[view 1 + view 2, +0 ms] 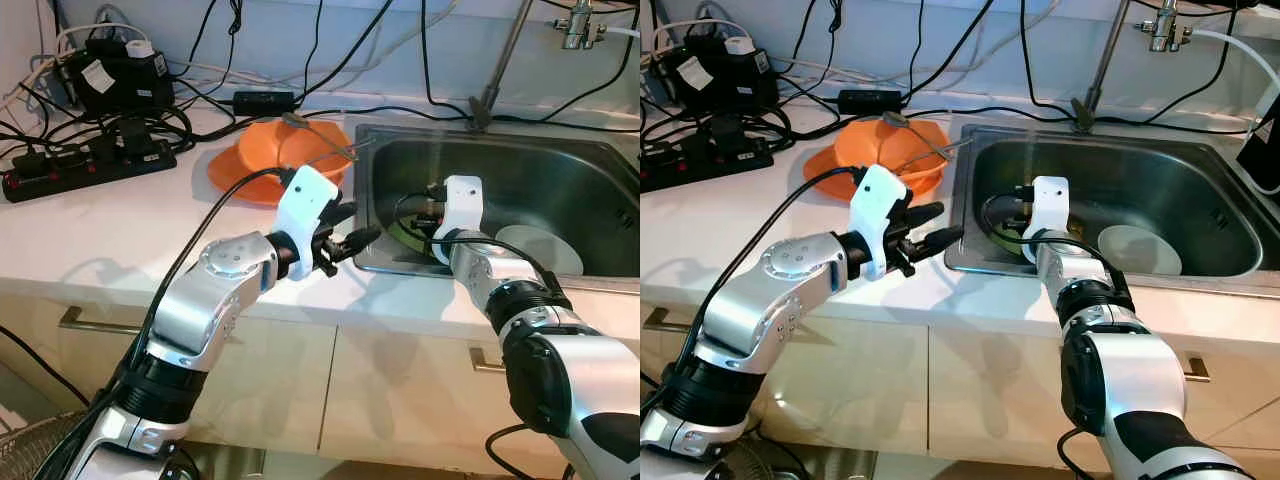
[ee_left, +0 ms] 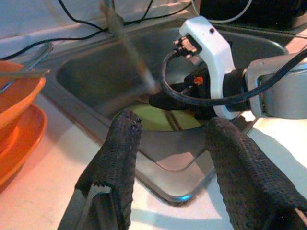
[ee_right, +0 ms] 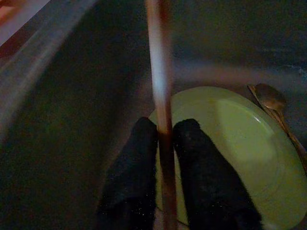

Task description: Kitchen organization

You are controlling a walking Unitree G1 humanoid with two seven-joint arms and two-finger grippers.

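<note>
Between the right gripper [image 3: 165, 143], a stick [image 3: 160, 96].

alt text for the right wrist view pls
The right gripper, its two black fingers closed on a thin brownish stick, hangs over a round pale green plate lying in the dark steel sink. A metal spoon rests at the plate's edge.
</note>
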